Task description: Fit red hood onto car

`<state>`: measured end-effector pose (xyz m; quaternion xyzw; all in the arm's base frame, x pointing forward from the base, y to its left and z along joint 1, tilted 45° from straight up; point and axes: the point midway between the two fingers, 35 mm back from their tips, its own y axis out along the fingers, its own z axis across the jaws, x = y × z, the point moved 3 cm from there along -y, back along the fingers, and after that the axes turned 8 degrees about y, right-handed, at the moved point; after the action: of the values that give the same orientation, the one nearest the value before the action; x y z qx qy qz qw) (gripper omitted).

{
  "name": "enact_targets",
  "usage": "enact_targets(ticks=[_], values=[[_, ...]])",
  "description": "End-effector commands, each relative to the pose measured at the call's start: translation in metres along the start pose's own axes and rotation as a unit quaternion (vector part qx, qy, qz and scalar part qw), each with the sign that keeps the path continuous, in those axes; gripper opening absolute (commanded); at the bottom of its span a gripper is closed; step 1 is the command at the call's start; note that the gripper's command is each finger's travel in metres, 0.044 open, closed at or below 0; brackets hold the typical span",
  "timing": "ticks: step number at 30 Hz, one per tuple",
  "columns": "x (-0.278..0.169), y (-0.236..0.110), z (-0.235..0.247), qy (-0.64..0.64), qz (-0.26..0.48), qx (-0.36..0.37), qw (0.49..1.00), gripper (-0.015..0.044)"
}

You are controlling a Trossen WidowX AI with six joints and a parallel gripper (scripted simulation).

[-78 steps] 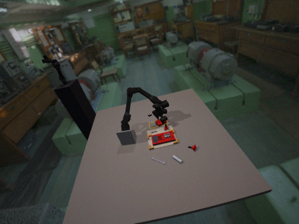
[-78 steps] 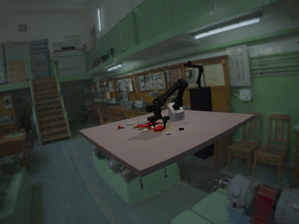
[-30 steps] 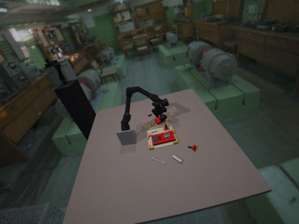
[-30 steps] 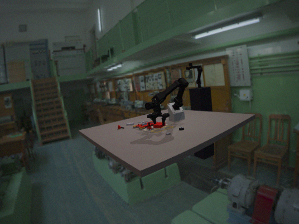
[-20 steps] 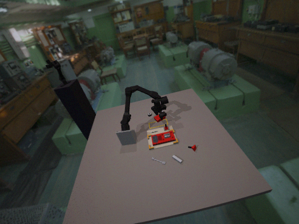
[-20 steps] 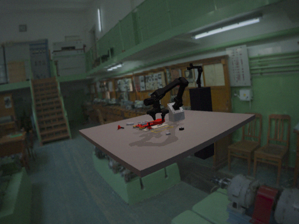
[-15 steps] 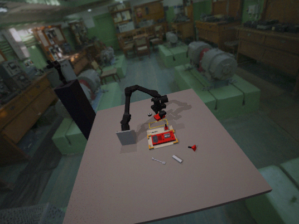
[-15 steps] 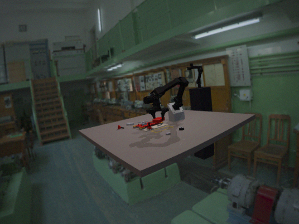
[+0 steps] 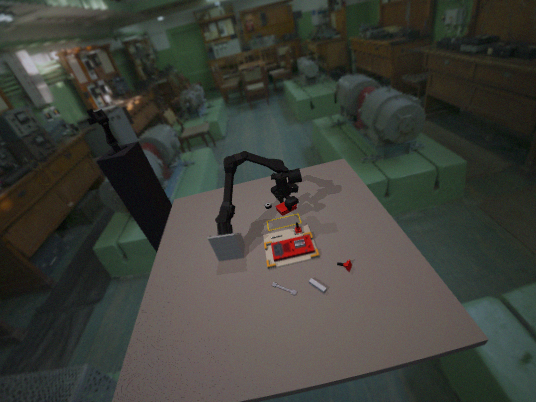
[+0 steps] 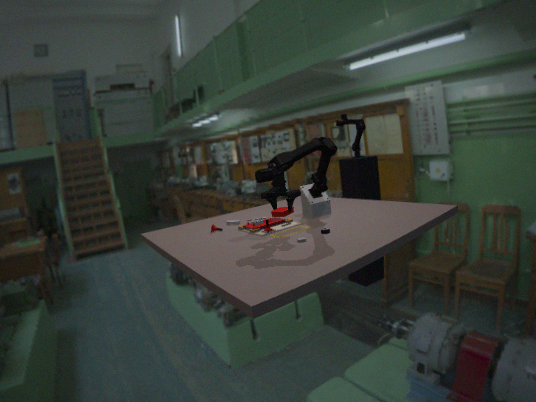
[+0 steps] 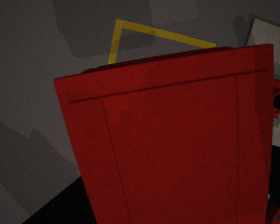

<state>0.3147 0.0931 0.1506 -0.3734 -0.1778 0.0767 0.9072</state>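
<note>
The red hood [image 9: 284, 209] [image 10: 282, 212] [image 11: 175, 150] is in the air above the table, roof up, and fills most of the wrist view. My gripper [image 9: 287, 204] [image 10: 283, 210] is shut on the hood, with a finger at each side of it. The red car chassis [image 9: 283, 252] [image 10: 256, 225] sits in the cream jig [image 9: 295, 261] with orange corners, a grey engine block [image 9: 300, 243] on its deck. The hood is behind the jig in the top view, above the area of the yellow outline. The pegs are too small to tell, and the underside of the hood is hidden.
A yellow outline [image 9: 284, 229] [image 10: 291, 235] [image 11: 165, 35] lies beside the jig. A small red and black piece [image 9: 298, 229] stands at the jig's edge. Another red piece [image 9: 347, 265] [image 10: 214, 228], a wrench [image 9: 284, 288], a pale block [image 9: 317, 285] and a small round part [image 9: 268, 205] [image 10: 325, 231] lie around.
</note>
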Motion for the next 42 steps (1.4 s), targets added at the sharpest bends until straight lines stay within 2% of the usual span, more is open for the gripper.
enact_targets(ticks=[1, 22, 42], values=[[0.003, -0.002, -0.015, 0.014, -0.001, -0.004, 1.0, 0.0], [0.001, -0.006, -0.105, 0.099, -0.002, -0.011, 0.995, 0.0], [-0.025, -0.008, -0.19, 0.181, -0.005, -0.007, 0.983, 0.0]])
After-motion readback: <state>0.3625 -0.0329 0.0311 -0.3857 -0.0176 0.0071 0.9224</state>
